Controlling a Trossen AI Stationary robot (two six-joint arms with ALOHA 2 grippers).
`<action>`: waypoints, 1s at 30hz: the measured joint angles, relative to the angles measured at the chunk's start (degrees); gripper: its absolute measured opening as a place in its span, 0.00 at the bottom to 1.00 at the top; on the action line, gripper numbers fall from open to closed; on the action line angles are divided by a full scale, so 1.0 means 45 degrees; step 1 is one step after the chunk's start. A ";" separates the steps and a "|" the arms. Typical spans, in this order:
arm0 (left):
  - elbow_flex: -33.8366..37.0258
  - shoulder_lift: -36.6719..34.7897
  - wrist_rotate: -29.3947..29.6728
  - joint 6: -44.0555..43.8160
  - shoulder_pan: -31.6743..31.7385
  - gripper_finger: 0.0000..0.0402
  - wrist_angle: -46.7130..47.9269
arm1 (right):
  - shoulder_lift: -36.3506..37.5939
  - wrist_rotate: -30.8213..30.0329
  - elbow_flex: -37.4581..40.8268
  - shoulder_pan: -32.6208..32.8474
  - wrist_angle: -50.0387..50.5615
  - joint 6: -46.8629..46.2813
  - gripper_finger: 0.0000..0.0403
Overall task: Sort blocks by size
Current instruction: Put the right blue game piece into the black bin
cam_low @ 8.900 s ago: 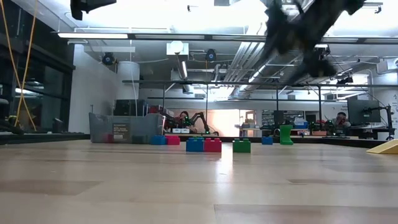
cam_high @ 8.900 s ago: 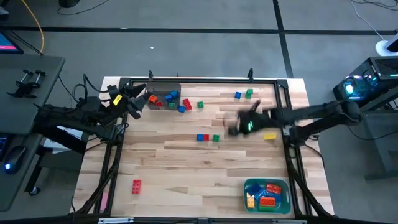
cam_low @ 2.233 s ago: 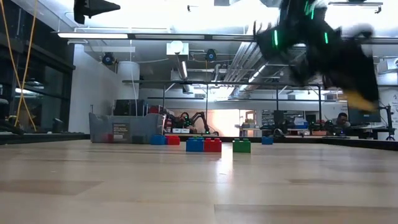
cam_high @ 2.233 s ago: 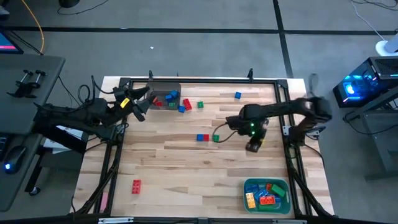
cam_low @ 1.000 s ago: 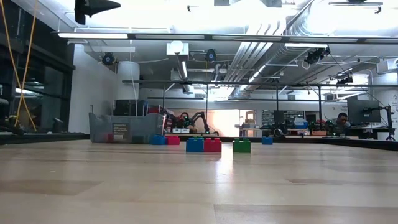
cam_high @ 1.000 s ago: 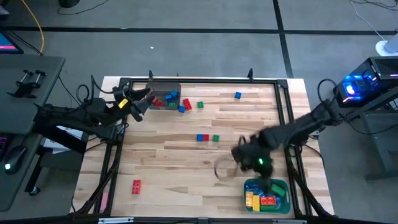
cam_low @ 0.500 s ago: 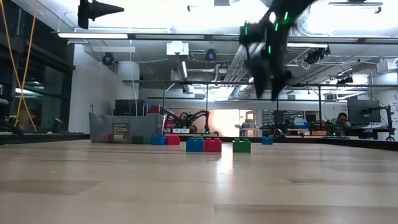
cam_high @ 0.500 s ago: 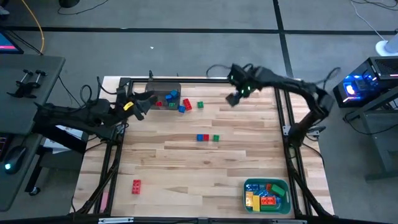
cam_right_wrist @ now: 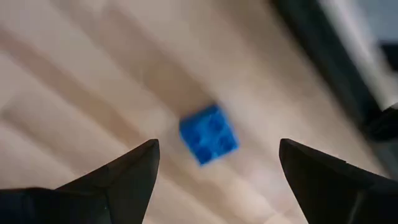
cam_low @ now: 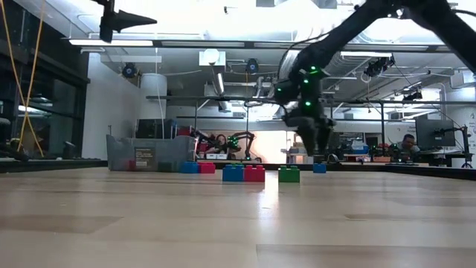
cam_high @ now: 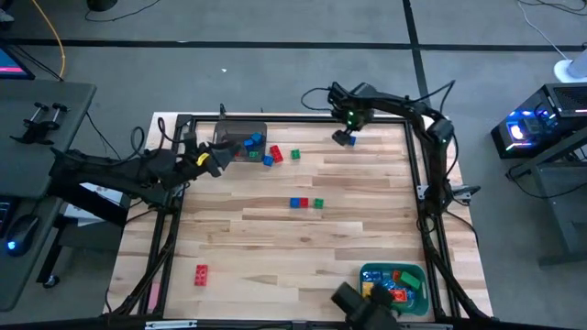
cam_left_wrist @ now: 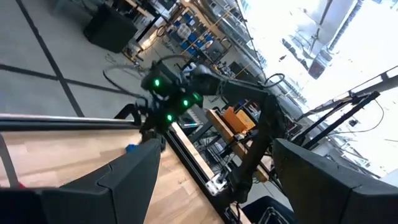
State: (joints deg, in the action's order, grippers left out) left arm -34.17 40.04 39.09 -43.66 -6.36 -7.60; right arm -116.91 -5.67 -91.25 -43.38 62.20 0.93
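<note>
Right claw (cam_right_wrist: 214, 162) now over blue block (cam_right_wrist: 209, 135).

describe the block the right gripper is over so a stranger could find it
Start at the wooden table's far edge, right of the grey bin. There the open right gripper hangs over a small square blue studded plastic brick. It lies alone on bare wood, while most other loose bricks sit in clusters.
</note>
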 joint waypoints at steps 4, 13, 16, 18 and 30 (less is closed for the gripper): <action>0.0000 0.0158 -0.0225 -0.0285 -0.0018 0.74 0.0004 | -0.0956 -0.0071 -0.1546 -0.0011 0.0792 0.0692 0.81; 0.0000 0.0208 -0.2585 -0.0511 -0.0018 0.74 -0.0651 | -0.3415 -0.0026 -0.3277 -0.0007 0.3538 0.1412 0.81; 0.0000 0.0206 -0.2814 -0.0509 -0.0013 0.74 -0.0704 | -0.3531 -0.0378 -0.3287 0.0108 0.3498 0.1418 0.81; 0.0000 0.0211 -0.2904 -0.0509 -0.0013 0.74 -0.0675 | -0.3485 -0.0838 -0.3306 0.0173 0.3528 0.1531 0.81; 0.0000 0.0206 -0.2905 -0.0378 -0.0008 0.74 -0.0675 | -0.3500 -0.0788 -0.3301 0.0264 0.3655 0.1017 0.66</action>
State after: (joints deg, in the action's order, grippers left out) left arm -34.17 40.97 26.02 -45.36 -6.39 -10.63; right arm -132.66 -9.21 -106.10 -42.19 78.65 5.50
